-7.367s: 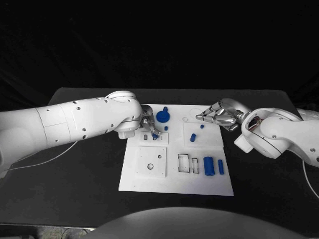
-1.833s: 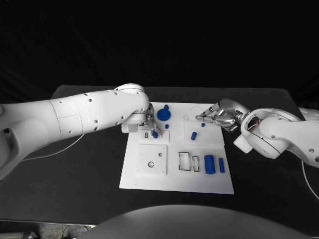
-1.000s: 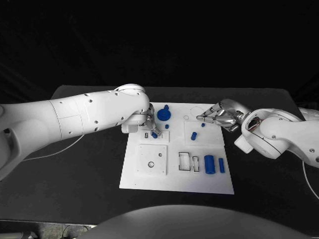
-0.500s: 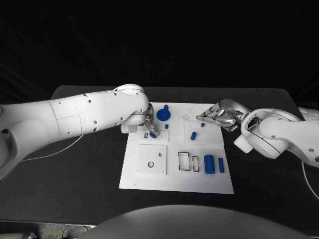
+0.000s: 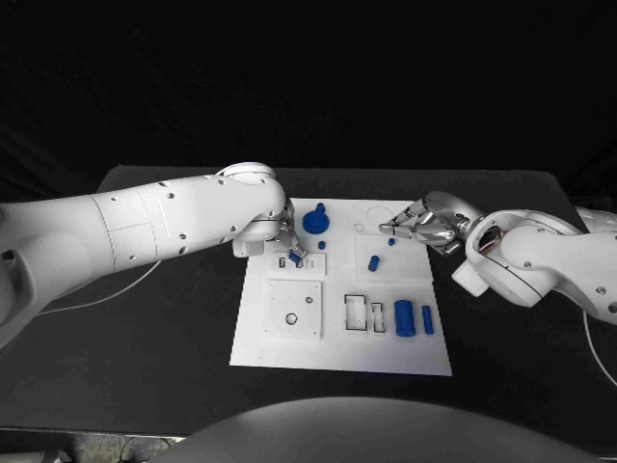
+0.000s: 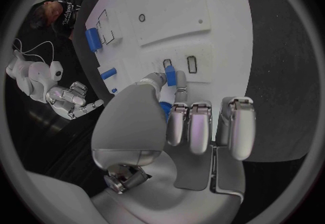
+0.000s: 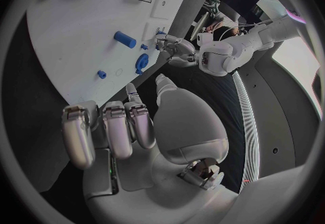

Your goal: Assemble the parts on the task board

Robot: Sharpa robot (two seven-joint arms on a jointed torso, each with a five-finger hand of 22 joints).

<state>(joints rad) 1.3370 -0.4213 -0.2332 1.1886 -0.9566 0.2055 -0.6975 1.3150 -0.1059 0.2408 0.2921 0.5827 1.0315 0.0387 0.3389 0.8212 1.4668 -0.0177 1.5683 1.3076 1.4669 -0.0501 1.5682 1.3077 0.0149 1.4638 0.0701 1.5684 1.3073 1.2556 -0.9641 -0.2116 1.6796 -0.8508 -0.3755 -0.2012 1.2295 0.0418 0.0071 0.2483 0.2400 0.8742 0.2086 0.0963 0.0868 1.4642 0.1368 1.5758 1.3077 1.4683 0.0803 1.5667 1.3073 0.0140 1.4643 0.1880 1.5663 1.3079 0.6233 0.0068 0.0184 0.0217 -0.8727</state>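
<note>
pinching a small blue peg (image 6: 170, 76) between thumb and finger, the left hand (image 5: 283, 238) holds it just over two little slots (image 6: 179, 64) at the white board's (image 5: 339, 347) far left, its long axis running along theirs. the right hand (image 5: 428, 222) hovers empty, fingers closed, by the far right edge. about six more blue parts sit on the board.
</note>
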